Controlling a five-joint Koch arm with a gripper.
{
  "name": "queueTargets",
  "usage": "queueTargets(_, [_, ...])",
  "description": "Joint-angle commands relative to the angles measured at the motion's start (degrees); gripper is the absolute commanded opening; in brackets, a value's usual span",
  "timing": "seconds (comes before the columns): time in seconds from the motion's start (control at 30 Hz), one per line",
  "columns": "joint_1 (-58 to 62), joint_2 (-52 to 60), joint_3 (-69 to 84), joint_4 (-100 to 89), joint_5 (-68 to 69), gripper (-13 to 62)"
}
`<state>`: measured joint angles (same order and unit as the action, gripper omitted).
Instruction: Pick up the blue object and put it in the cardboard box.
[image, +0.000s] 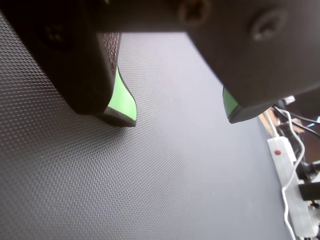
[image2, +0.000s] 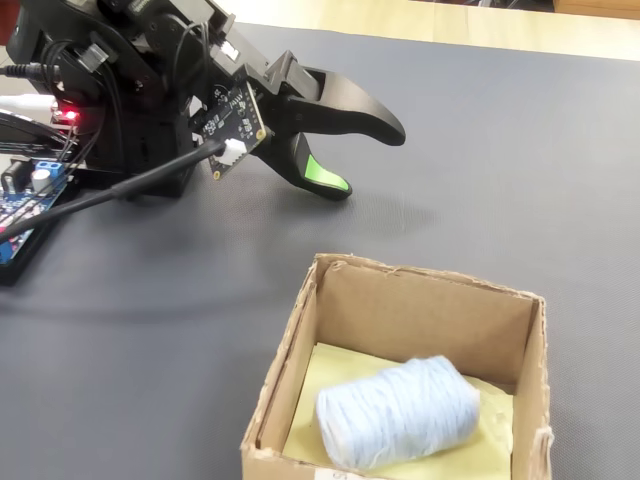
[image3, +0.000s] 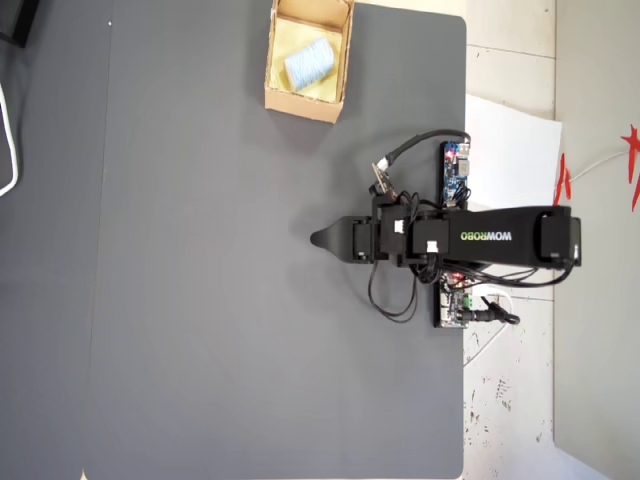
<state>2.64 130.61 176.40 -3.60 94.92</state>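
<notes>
Inside the cardboard box (image2: 520, 345), the blue object (image2: 398, 412) lies on its side on the pale yellow floor, a soft wound roll sitting toward the near wall in the fixed view and apart from the side walls. Seen from overhead, the box (image3: 337, 62) stands at the top edge of the dark mat (image3: 220, 300) with the roll (image3: 307, 62) in it, well apart from the arm (image3: 480, 238), which stretches in from the right of that view and points left across the mat. The gripper (image2: 365, 160) hangs low over bare mat near the arm's base, well away from the box and holding nothing. Its jaws stand apart: the fixed view shows one black curved jaw reaching forward and, below it, the other with a bright green pad (image2: 320, 173) on its inner face, tip close to the mat. The wrist view shows the gripper (image: 182, 117) with a clear gap of textured mat (image: 150, 190) between the two green-lined tips. At the right edge of the wrist view, a white power strip (image: 282, 155) with a red switch and some cables lie past the mat's edge. A circuit board (image3: 456, 172) sits beside the arm's base in the overhead view.
</notes>
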Motion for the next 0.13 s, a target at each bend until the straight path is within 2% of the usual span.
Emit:
queueTargets(0.0, [0.3, 5.0, 2.3, 5.9, 1.3, 34.6])
queueTargets(0.1, [0.3, 5.0, 2.3, 5.9, 1.4, 34.6])
